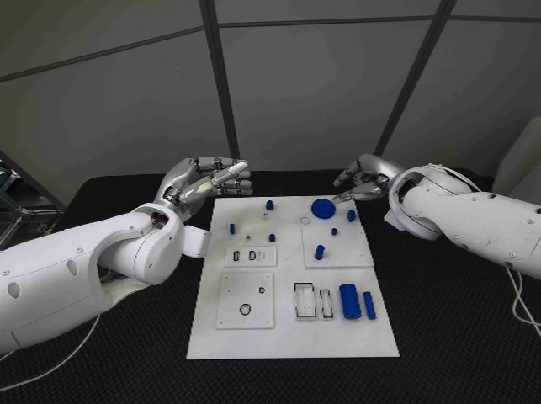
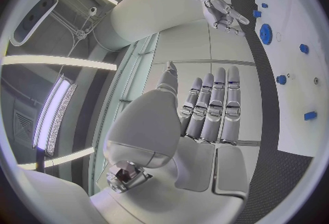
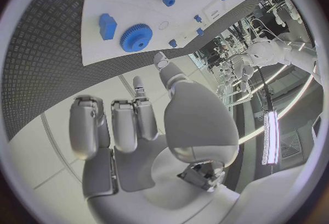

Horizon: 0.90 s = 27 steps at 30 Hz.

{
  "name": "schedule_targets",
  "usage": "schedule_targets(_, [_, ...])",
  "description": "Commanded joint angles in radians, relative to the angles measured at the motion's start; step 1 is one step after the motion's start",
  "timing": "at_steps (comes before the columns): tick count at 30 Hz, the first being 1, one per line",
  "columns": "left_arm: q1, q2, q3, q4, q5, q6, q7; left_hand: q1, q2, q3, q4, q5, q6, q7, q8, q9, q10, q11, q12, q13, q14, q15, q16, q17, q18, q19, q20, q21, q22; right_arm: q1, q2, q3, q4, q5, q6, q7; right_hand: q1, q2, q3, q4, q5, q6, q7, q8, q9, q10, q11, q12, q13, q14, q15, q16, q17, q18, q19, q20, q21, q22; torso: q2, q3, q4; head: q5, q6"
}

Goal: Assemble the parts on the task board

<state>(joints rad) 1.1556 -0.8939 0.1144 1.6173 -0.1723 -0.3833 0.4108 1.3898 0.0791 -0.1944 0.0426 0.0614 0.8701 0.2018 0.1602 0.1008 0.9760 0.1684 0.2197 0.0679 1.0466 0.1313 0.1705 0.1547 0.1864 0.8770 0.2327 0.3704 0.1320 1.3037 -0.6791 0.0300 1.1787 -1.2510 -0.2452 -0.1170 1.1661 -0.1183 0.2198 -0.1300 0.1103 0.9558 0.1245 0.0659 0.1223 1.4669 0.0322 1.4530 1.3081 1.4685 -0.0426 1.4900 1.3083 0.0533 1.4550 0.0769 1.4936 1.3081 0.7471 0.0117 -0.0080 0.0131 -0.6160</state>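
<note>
Nearest, blue plastic cylinder (image 1: 349, 300) lying on white task board (image 1: 292, 337). Farther, round blue gear (image 1: 324, 208) just beside right hand (image 1: 361, 181) fingers, curled, empty. Left hand (image 1: 204, 187) fingers spread, empty.

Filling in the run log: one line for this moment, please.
left robot hand: open, empty | right robot hand: empty, beside blue gear | task board: parts untouched

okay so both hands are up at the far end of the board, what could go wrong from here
1. The right hand hovers close to the blue gear; a careless reach could knock the small pegs standing nearby.
2. The left hand sits by the board's far corner and could nudge the whole board, possibly rolling the loose blue cylinder.
</note>
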Motion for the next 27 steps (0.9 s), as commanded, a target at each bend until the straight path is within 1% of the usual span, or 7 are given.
schedule_targets(1, [0.002,0.003,0.001,-0.004,0.001,0.012,0.003,-0.005,0.007,-0.005,-0.002,0.003,-0.006,0.0,-0.006,-0.001,-0.006,0.0,-0.005,0.0,-0.005,0.0,-0.005,0.001,-0.005,-0.001,0.003,-0.006,-0.001,0.003,0.019,0.001,-0.018,-0.022,0.036,-0.042,0.014,0.001,-0.01,0.006,-0.006,-0.018,0.002,-0.003,0.004,0.037,0.009,0.017,0.135,0.066,0.01,0.01,0.077,-0.017,0.013,0.003,0.007,0.09,0.002,0.0004,0.0011,-0.001,-0.002])
schedule_targets(4, [0.002,0.005,0.001,-0.007,0.001,0.013,0.003,-0.005,0.007,-0.005,-0.002,0.003,-0.006,0.0,-0.006,-0.001,-0.006,0.0,-0.005,0.0,-0.005,0.0,-0.005,0.001,-0.005,-0.001,0.003,-0.006,-0.001,0.003,0.038,0.0,-0.038,-0.046,0.035,-0.055,0.021,-0.001,-0.013,0.009,-0.006,-0.03,0.004,-0.004,0.005,0.039,0.013,0.023,0.142,0.067,0.013,0.013,0.084,-0.018,0.016,0.005,0.01,0.096,0.002,-0.0012,0.0037,-0.005,-0.003])
schedule_targets(8, [0.002,0.008,0.001,-0.01,0.001,0.014,0.003,-0.005,0.007,-0.005,-0.002,0.003,-0.006,0.0,-0.006,-0.001,-0.006,0.0,-0.005,0.0,-0.005,0.0,-0.005,0.001,-0.005,-0.001,0.003,-0.006,-0.001,0.002,0.061,0.0,-0.056,-0.07,0.039,-0.065,0.025,-0.003,-0.016,0.015,-0.006,-0.042,0.007,-0.004,0.005,0.041,0.015,0.029,0.149,0.068,0.016,0.016,0.092,-0.019,0.021,0.007,0.013,0.104,0.002,-0.0014,0.0048,-0.007,-0.006])
schedule_targets(12, [0.001,0.011,0.001,-0.013,0.001,0.015,0.003,-0.005,0.007,-0.005,-0.002,0.003,-0.006,0.0,-0.006,-0.001,-0.006,0.0,-0.005,0.0,-0.005,0.0,-0.005,0.001,-0.005,-0.001,0.003,-0.006,-0.001,0.001,0.085,0.0,-0.073,-0.098,0.038,-0.073,0.028,-0.002,-0.017,0.019,-0.005,-0.048,0.009,-0.004,0.006,0.042,0.017,0.031,0.153,0.069,0.017,0.018,0.097,-0.02,0.024,0.009,0.015,0.109,0.002,-0.0014,0.0025,-0.005,-0.008])
schedule_targets(15, [0.001,0.012,0.001,-0.014,0.001,0.016,0.003,-0.005,0.007,-0.005,-0.002,0.003,-0.006,0.0,-0.006,-0.001,-0.006,0.0,-0.005,0.0,-0.005,0.0,-0.005,0.001,-0.005,-0.001,0.003,-0.006,-0.001,0.0,0.098,0.0,-0.083,-0.114,0.042,-0.076,0.03,0.0,-0.016,0.02,-0.003,-0.048,0.009,-0.003,0.006,0.043,0.017,0.033,0.155,0.069,0.018,0.019,0.099,-0.021,0.025,0.009,0.016,0.112,0.001,-0.0012,0.0031,-0.007,-0.009])
schedule_targets(18, [0.001,0.013,0.001,-0.015,0.001,0.016,0.003,-0.005,0.007,-0.005,-0.002,0.003,-0.006,0.0,-0.006,-0.001,-0.006,0.0,-0.005,0.0,-0.005,0.0,-0.005,0.001,-0.005,-0.001,0.003,-0.006,-0.001,-0.003,0.109,-0.001,-0.092,-0.131,0.053,-0.079,0.035,0.003,-0.015,0.022,0.005,-0.045,0.009,-0.001,0.009,0.045,0.018,0.037,0.159,0.07,0.018,0.021,0.103,-0.022,0.027,0.011,0.018,0.116,0.001,-0.0017,0.003,-0.007,-0.011])
schedule_targets(27, [0.001,0.013,0.001,-0.018,0.001,0.017,0.003,-0.005,0.007,-0.005,-0.002,0.003,-0.006,0.0,-0.006,-0.001,-0.006,0.0,-0.005,0.0,-0.005,0.0,-0.005,0.001,-0.005,-0.001,0.003,-0.006,-0.001,-0.013,0.119,-0.001,-0.106,-0.151,0.096,-0.086,0.035,0.004,-0.015,0.023,0.008,-0.044,0.009,0.0,0.01,0.047,0.018,0.039,0.162,0.07,0.018,0.022,0.106,-0.022,0.029,0.011,0.019,0.118,0.001,-0.0009,0.0026,-0.006,-0.013])
